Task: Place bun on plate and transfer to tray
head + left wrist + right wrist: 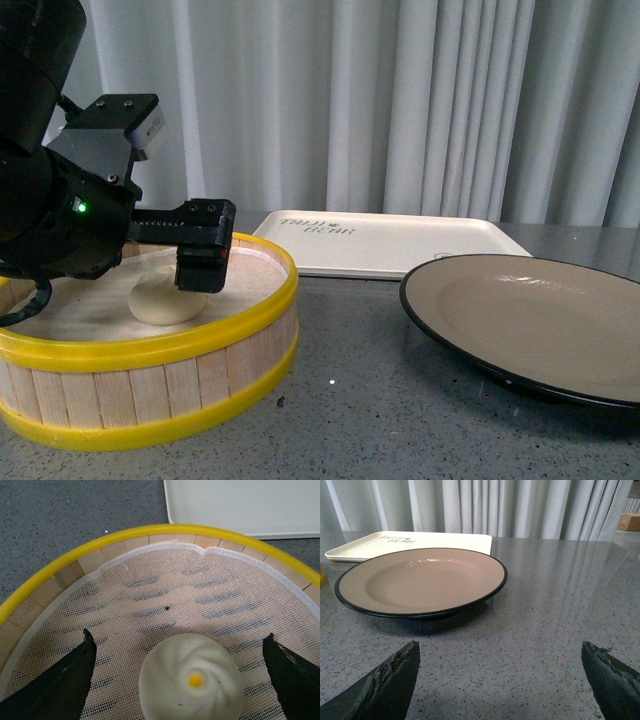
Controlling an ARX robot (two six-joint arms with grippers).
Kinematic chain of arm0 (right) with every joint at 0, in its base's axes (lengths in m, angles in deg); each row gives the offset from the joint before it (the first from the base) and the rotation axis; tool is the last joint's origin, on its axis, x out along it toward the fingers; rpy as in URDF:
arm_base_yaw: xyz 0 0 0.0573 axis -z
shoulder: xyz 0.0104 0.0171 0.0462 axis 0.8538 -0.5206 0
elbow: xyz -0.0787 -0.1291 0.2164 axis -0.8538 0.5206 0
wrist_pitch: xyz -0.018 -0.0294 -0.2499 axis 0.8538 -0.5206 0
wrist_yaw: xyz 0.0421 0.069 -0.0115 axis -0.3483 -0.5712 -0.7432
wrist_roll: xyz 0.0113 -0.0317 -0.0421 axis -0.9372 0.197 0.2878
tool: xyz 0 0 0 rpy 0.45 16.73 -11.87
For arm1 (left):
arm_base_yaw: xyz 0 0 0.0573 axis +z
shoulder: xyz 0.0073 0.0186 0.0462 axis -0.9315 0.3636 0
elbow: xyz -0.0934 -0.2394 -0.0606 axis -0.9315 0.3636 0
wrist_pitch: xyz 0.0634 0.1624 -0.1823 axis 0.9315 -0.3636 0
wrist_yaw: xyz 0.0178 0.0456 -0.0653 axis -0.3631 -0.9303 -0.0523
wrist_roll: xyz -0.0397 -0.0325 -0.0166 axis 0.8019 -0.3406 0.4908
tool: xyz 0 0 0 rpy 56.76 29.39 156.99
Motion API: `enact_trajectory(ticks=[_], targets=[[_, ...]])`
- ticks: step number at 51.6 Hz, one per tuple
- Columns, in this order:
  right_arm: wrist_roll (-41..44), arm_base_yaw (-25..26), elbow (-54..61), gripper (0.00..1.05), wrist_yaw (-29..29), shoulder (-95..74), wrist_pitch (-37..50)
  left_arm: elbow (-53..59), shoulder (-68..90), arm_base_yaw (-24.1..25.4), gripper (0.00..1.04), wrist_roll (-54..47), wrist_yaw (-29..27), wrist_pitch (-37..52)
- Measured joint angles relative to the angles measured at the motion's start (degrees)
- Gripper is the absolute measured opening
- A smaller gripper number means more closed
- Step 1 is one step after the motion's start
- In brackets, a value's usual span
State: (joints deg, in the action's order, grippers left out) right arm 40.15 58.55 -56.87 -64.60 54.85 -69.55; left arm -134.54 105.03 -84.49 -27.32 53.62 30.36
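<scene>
White bun [190, 680] centred between wide-apart left jaws, untouched.

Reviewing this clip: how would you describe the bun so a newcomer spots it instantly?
Find the round wooden steamer with yellow rims at front left. Inside it, on white mesh, lies the bun, flanked by the open left hand. It is the only food in view: cream-white, with a swirled top and a yellow dot at its centre.

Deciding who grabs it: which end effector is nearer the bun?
Left. The left end effector is open, straddling the bun inside the steamer basket. The right end effector faces the plate, bun outside its view.
</scene>
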Motion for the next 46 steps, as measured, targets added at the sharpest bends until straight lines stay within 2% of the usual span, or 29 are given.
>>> enact_trajectory(ticks=[29,36,46], targets=[[0.0,0.0,0.0,0.96,0.0,0.0,0.0,-0.94,2.49,-0.98,0.98,-0.33,-1.62,-1.92],[0.0,0.0,0.0,0.96,0.0,0.0,0.0,-0.94,2.69,-1.25,0.7,-0.52,-1.49,-1.97],[0.0,0.0,0.0,0.96,0.0,0.0,0.0,-0.94,2.21,-0.92,0.44,-0.74,-1.49,-1.9]])
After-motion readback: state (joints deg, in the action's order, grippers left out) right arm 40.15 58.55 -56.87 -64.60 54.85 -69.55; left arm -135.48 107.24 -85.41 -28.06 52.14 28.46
